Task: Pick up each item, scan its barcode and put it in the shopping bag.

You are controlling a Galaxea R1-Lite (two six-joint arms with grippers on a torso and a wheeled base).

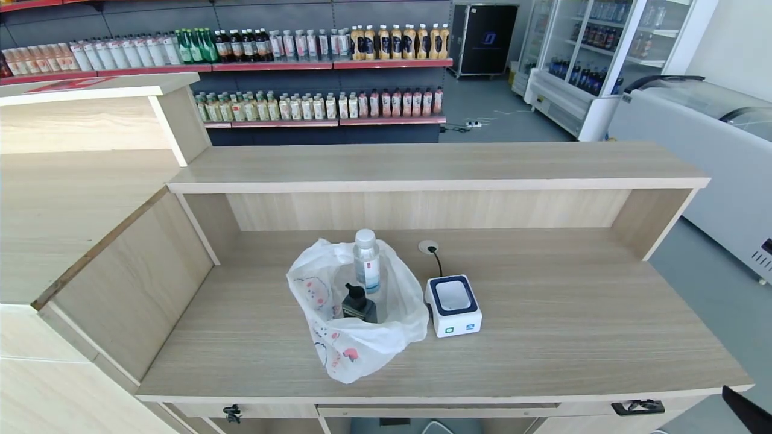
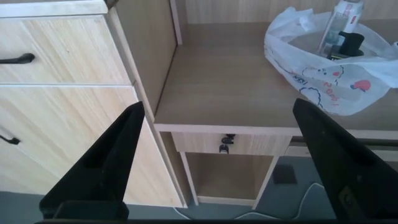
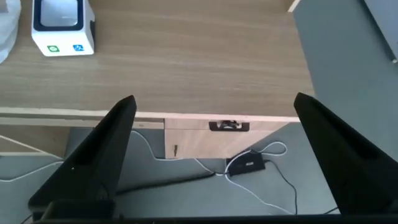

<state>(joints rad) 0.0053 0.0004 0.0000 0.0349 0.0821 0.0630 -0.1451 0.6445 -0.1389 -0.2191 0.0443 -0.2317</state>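
Hanging out past the front-left corner of the surface (image 1: 573,313), the left pincer (image 2: 217,107) has its dark fingers (image 2: 99,168) spread wide apart with nothing between them. Beside it stands a pale wood cabinet (image 2: 62,106) with black drawer handles. Under the front edge near that corner there is a small drawer lock with a key (image 2: 225,144). The shopping bag (image 1: 356,313) sits left of the surface's middle, nearer the front edge than the back wall. It is white, thin plastic with cartoon prints, and its mouth is open upward. Inside it a clear water bottle (image 1: 367,260) stands upright toward the back, white cap on. A squat black bottle (image 1: 359,303) stands just in front of it, the two close together, though I cannot tell whether they touch. Just right of the bag, close to its plastic, sits the white scanner (image 1: 453,304), its dark-rimmed window facing up. Its black cable (image 1: 436,262) runs back to a round grommet (image 1: 429,246) near the back wall. The right pincer (image 3: 214,98) hangs off the front edge toward the right corner, its fingers likewise wide apart and holding nothing. A black drawer handle (image 3: 229,126) sits under the edge there, and loose white cables (image 3: 249,163) lie on the floor beneath.
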